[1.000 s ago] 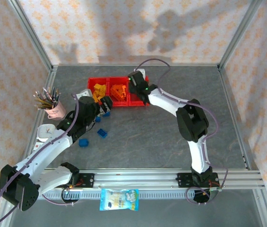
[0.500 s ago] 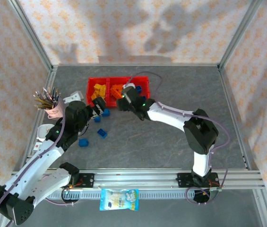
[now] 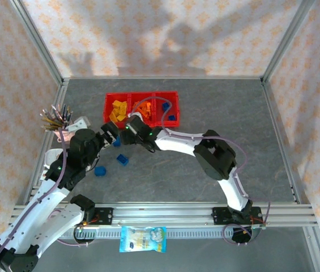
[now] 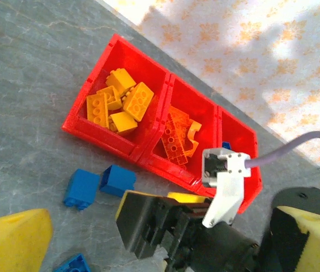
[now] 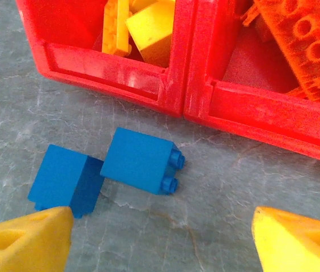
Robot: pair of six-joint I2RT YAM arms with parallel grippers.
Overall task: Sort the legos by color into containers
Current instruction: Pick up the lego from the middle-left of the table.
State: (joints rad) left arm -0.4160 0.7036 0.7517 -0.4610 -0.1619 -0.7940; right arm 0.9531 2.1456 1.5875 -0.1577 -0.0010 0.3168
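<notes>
Three joined red containers [image 3: 161, 96] stand at the back of the table. The left bin holds yellow legos [image 4: 117, 105], the middle one orange legos [image 4: 179, 136], and the right one two blue legos [image 3: 171, 117]. Two blue legos [image 5: 140, 161] [image 5: 63, 178] lie on the table just in front of the bins. My right gripper [image 5: 160, 232] hangs low over them, open, nothing between its fingers; its left finger [image 5: 26, 238] is at the left brick's edge. Just left of the right gripper [image 3: 130, 129], my left gripper [image 3: 110, 135] is open and empty. Two more blue legos [image 3: 123, 160] [image 3: 99, 170] lie nearer.
A pink pencil cup [image 3: 64, 134] stands by the left wall, close behind the left arm. A snack packet [image 3: 143, 238] lies on the near rail. Metal frame posts and patterned walls ring the grey table [image 3: 250, 141], which has open room on its right half.
The right gripper has swung from over the right bin down and left to the table in front of the bins, its jaws widening. The left arm has drawn back a little.
</notes>
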